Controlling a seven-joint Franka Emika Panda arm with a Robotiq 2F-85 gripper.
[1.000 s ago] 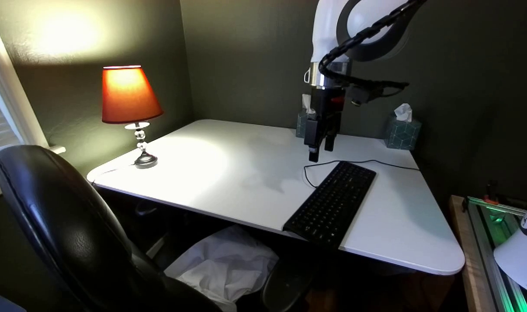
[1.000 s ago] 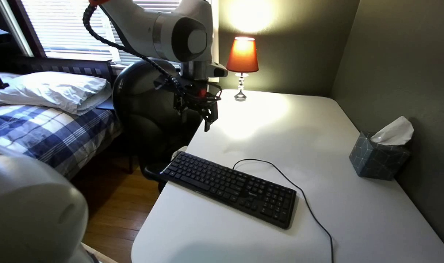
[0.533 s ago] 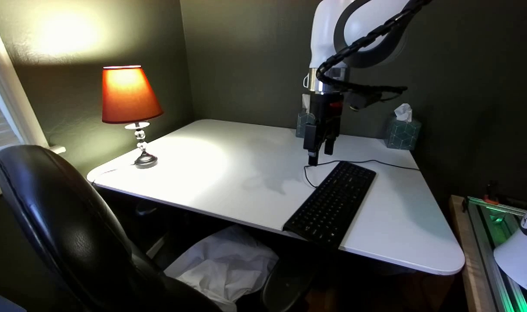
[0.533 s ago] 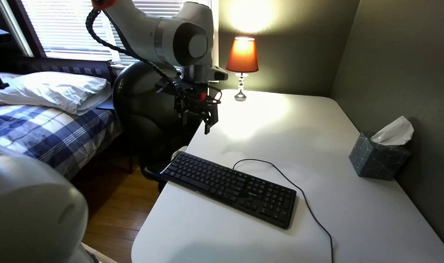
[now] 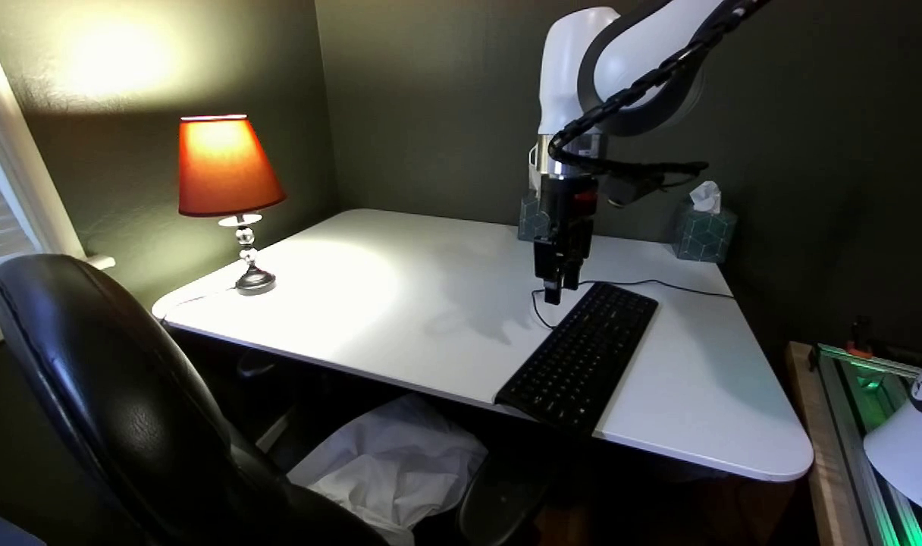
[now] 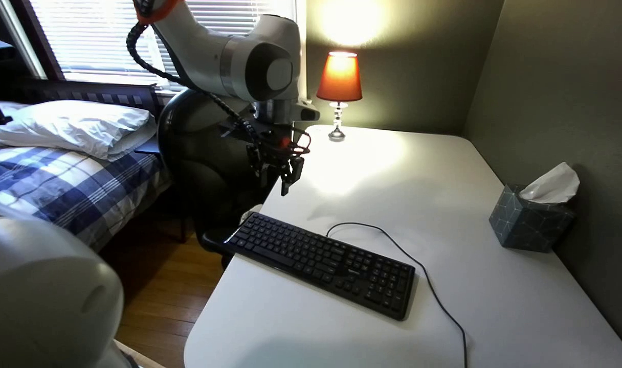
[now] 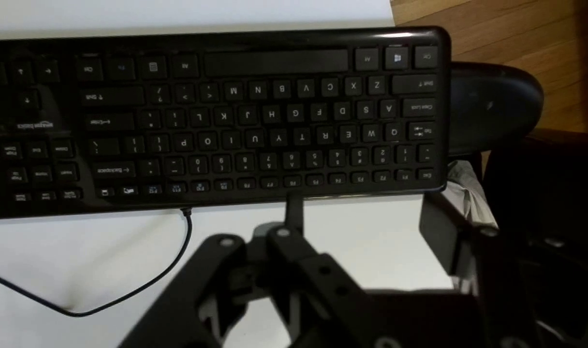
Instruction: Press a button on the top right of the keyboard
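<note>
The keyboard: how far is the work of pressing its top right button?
Done: the end effector is near the keyboard; no press shows. In hand: apparently positioning; it hovers open beside the function keys, towards Esc. Left, probably: reaching the number pad, lowering, pressing.

Keyboard (image 6: 321, 265): black, rectangular, number pad fitted, pale key legends; lettering reads "amazon basics". Lies flat, keys upward, on the white desk (image 6: 301, 317); Esc end projects slightly past the edge. Thin black cable (image 7: 77, 314) leaves the function-key side, curving.
</note>
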